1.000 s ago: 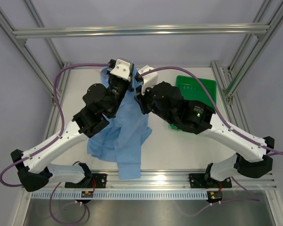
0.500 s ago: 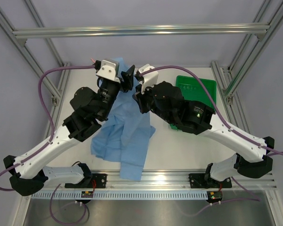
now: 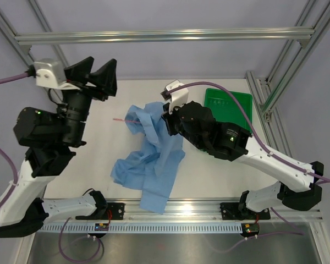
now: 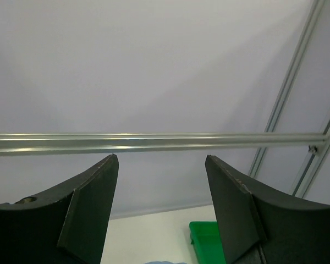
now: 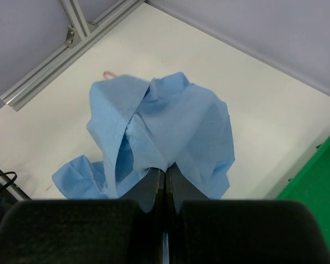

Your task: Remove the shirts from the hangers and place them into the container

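The light blue shirt (image 3: 154, 157) lies crumpled on the table's middle, its top bunched up and lifted. My right gripper (image 3: 166, 117) is shut on that bunched cloth (image 5: 165, 124), its jaws pressed together on a fold. A thin pink hanger (image 3: 122, 119) pokes out of the shirt's left side; only its hook (image 5: 107, 73) shows, the rest is under cloth. My left gripper (image 3: 95, 75) is raised high at the far left, open and empty (image 4: 160, 212), apart from the shirt. The green container (image 3: 234, 102) sits at the back right, partly behind the right arm.
An aluminium frame rail (image 3: 165, 36) crosses the back, with posts at both sides (image 3: 264, 93). The left wrist view faces the back wall and that rail (image 4: 154, 142), with the green container's corner (image 4: 204, 242) low down. The table's front rail (image 3: 170, 206) lies under the shirt's hem.
My left gripper has opened, let go of the shirt and swung up and away to the left. The hanger's hook now shows. The right gripper stays shut on the cloth.
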`<control>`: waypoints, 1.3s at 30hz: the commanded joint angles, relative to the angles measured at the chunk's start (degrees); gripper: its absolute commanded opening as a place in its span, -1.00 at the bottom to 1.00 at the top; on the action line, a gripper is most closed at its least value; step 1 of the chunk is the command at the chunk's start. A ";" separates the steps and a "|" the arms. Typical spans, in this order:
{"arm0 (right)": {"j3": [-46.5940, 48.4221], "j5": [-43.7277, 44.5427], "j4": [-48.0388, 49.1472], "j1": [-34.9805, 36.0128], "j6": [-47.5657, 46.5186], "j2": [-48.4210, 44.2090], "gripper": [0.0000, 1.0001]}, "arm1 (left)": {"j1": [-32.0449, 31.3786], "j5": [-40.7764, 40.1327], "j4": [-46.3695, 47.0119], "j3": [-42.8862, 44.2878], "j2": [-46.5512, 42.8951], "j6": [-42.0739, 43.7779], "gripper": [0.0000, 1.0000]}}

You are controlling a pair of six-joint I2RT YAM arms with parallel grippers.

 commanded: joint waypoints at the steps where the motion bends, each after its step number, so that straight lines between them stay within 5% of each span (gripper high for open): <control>1: -2.37 4.09 4.71 0.63 -0.16 -5.23 -1.00 | -0.32 -6.72 -6.92 4.98 0.35 -4.83 0.40; 8: -4.23 4.00 5.41 0.63 0.02 -7.17 -1.00 | -0.32 -12.44 -16.40 5.34 5.26 -10.81 0.20; 13: -2.74 5.32 4.89 0.54 -0.68 -7.70 -1.00 | 0.12 -12.97 -22.41 2.98 8.80 -18.81 0.24; 22: 2.18 9.81 4.28 -2.35 -4.81 -8.75 -1.00 | 8.73 -4.54 -21.46 -8.79 0.11 -31.31 0.11; 28: 2.36 8.05 3.83 -5.79 -4.91 -10.77 -1.00 | 9.43 -6.55 -20.91 -11.00 -5.70 -34.88 0.32; 39: 3.24 6.20 3.40 -6.23 -4.99 -11.92 -1.00 | 21.99 16.80 -15.48 -20.39 -4.74 -54.40 0.40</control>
